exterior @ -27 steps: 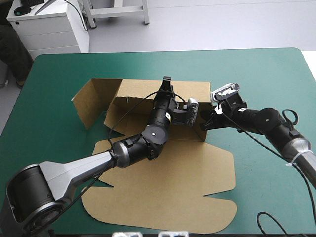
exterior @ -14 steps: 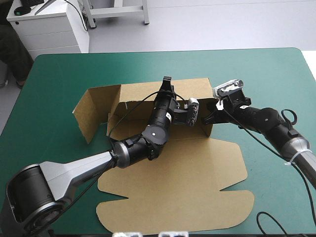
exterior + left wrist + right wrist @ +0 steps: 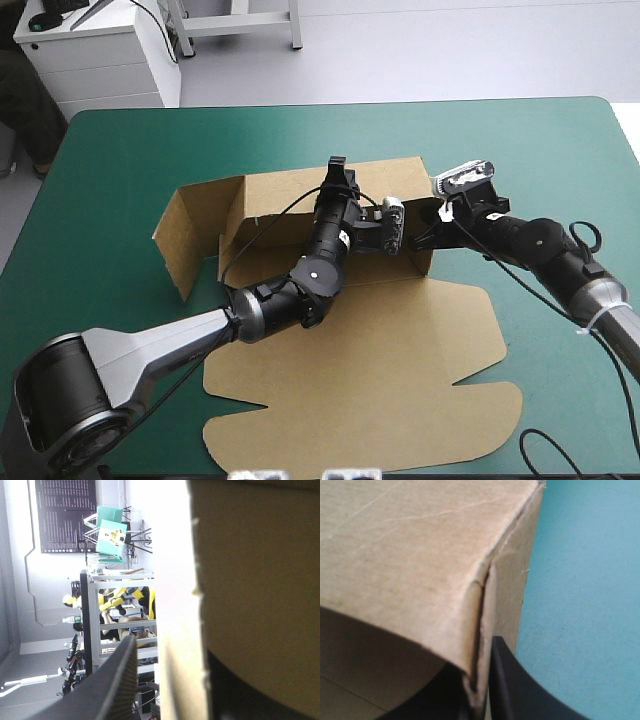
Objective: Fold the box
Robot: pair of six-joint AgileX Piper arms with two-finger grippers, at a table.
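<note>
The brown box (image 3: 350, 380) lies mid-table with its lid flat toward the near edge and its far wall (image 3: 280, 195) raised. A side flap (image 3: 185, 235) stands out at an angle at its left end. My left gripper (image 3: 337, 168) reaches up over the far wall's top edge. In the left wrist view the board's edge (image 3: 175, 580) runs between its fingers (image 3: 117, 677), which are opening. My right gripper (image 3: 427, 232) is at the box's right corner. There its fingers (image 3: 510, 685) pinch the side wall (image 3: 507, 595), shut on it.
Bare teal-green cover (image 3: 110, 180) surrounds the box on the left, far and right sides. The lid's front lobes (image 3: 300, 455) reach close to the table's near edge.
The far wall and right side wall have come up steeper. The whole sheet has shifted right, its lid lobes sliding nearer the front edge. Both grippers stay on the board.
</note>
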